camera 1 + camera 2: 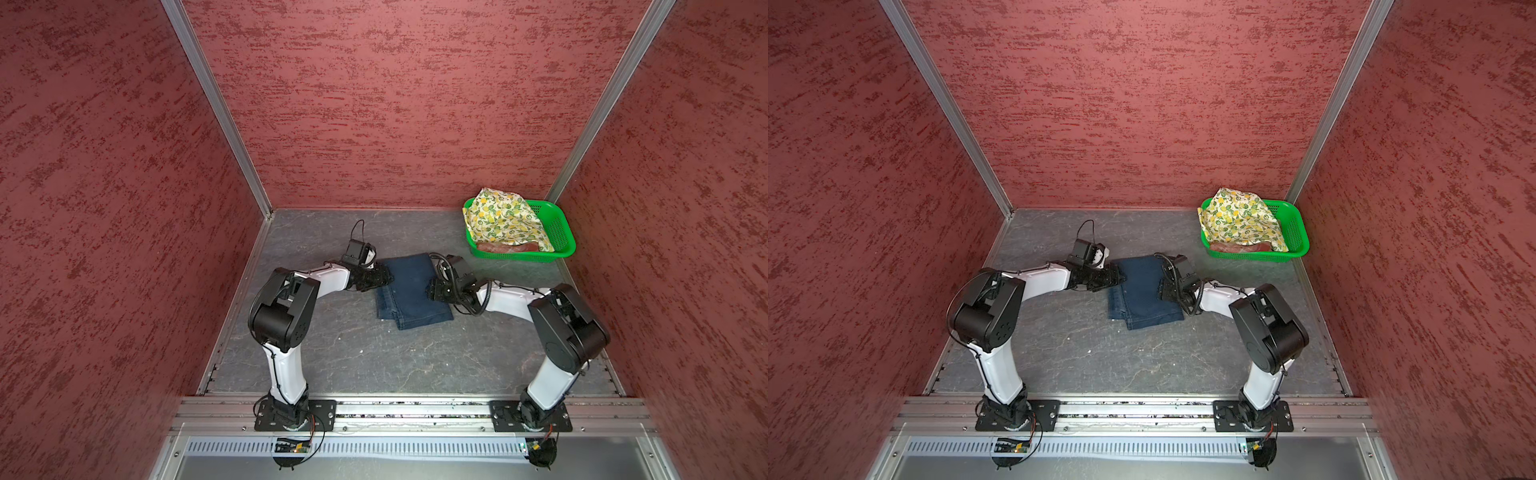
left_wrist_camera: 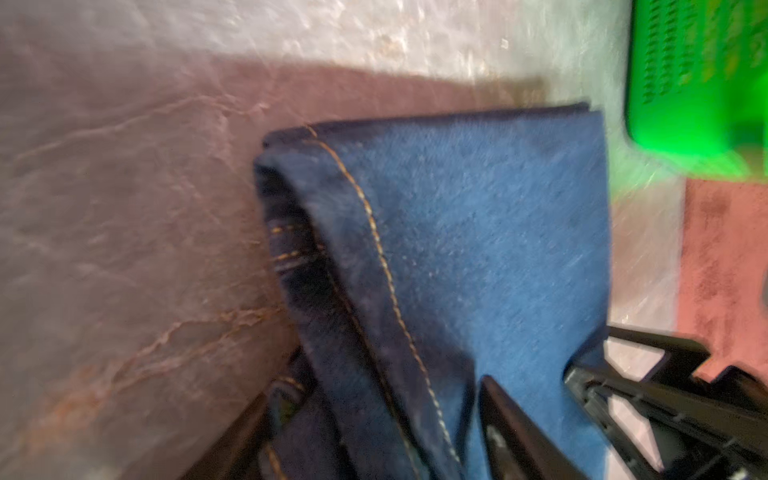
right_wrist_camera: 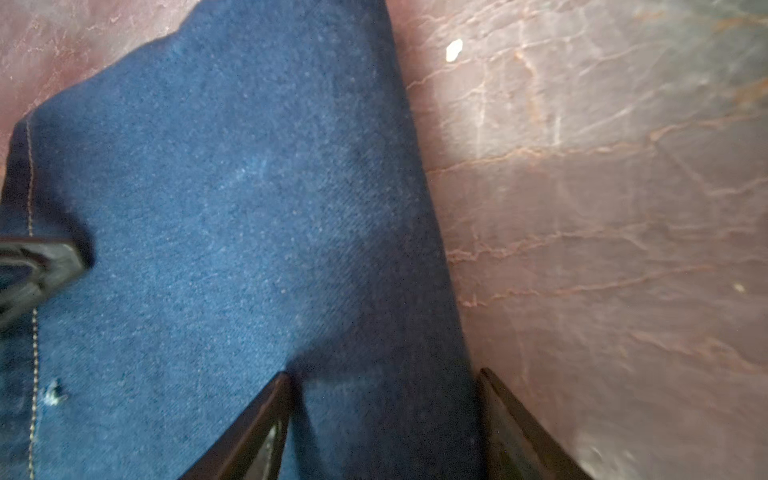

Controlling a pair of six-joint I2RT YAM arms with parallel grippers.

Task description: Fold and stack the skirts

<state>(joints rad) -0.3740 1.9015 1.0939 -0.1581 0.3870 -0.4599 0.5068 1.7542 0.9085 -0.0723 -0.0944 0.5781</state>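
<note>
1. Finding the denim skirt (image 1: 413, 291) lying folded into a long panel near the middle of the tabletop (image 1: 353, 361), between the two arms, showing in both top views
2. Judging it as the heaviest and stiffest cloth here: thick, keeping its creases, unlikely to slip, not fragile, yet bulky at the piled layers and the stitched hem
3. Favouring a hold at the long side edges, pinching all layers together close to the fold, to avoid peeling the top layer away
4. Seeing the left tool (image 2: 374, 390) with fingers apart and the stitched edge running between them; being unable to tell through the blur whether pinching or only straddling
5. Seeing the right tool (image 3: 386, 374) gaping astride the opposite edge, one finger over the denim and the other over bare tabletop, clamping nothing
6. Placing the lemon-print skirt (image 1: 503, 220) heaped in the green basket (image 1: 559, 232) at the far right corner, with the rust-red skirt (image 1: 507, 248) showing only as a strip at its near edge, seemingly beneath it
7. Guessing both of those as lighter and floppier, calling for holds set wider apart
8. Counting three skirts, one on the tabletop and two in the basket; one basket; two tools
</note>
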